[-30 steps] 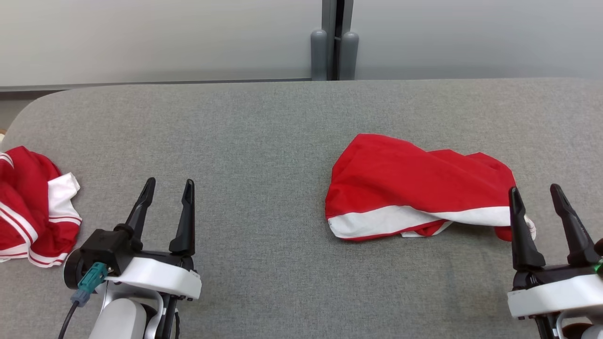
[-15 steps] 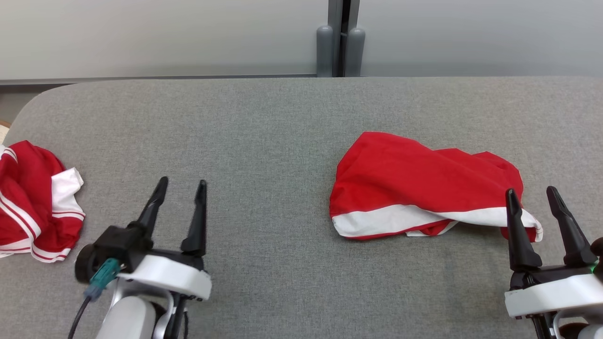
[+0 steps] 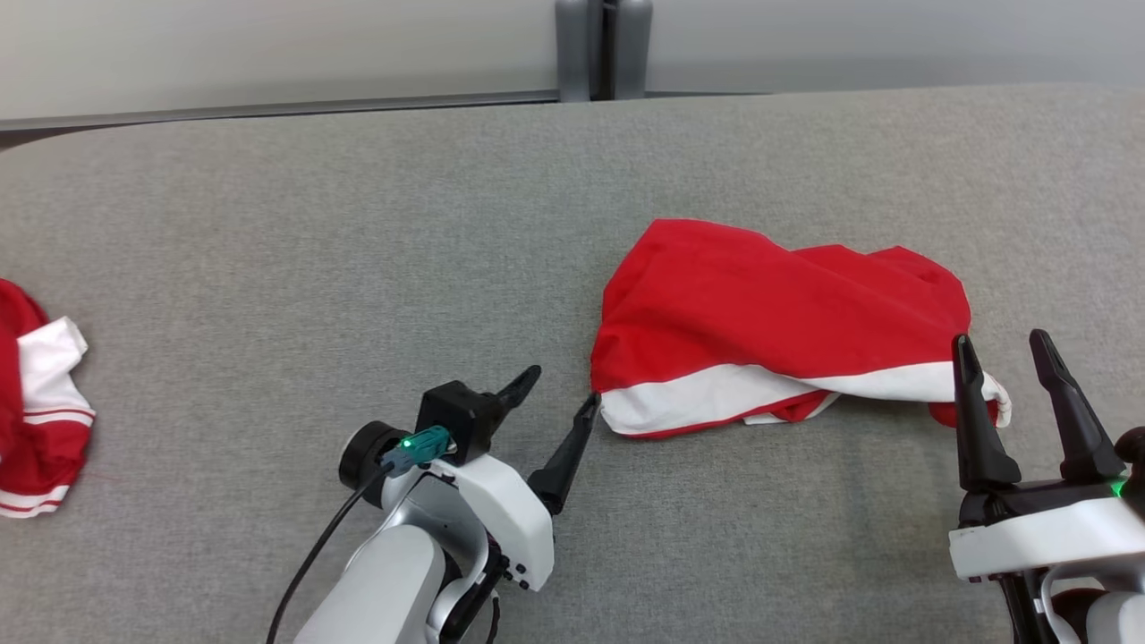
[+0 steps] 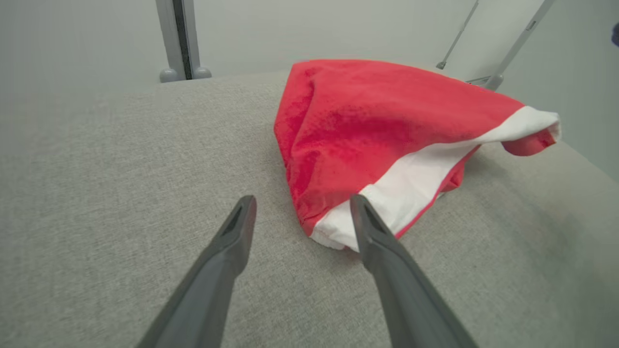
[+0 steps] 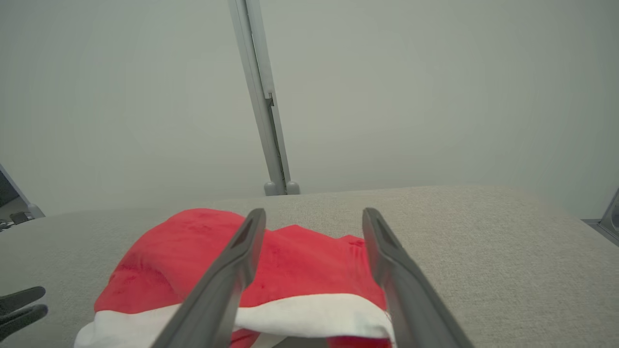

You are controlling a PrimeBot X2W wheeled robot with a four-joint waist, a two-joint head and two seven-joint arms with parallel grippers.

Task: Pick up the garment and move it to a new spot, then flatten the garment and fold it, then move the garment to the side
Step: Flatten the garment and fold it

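I see the red garment [image 3: 778, 313] with its white band lying bunched up on the grey table [image 3: 268, 268], a bit right of the middle. My left claw [image 3: 564, 385] is spread wide with nothing in it. It points at the garment's near left corner, and one tip is just beside the white band; I cannot tell if it touches. My right claw [image 3: 999, 338] is spread too and holds nothing, and it sits by the garment's near right end. Another red and white cloth [image 3: 36, 402] lies at the far left, well apart. A grey post [image 3: 601, 45] stands behind the table's far edge. Bare table lies between the two cloths.
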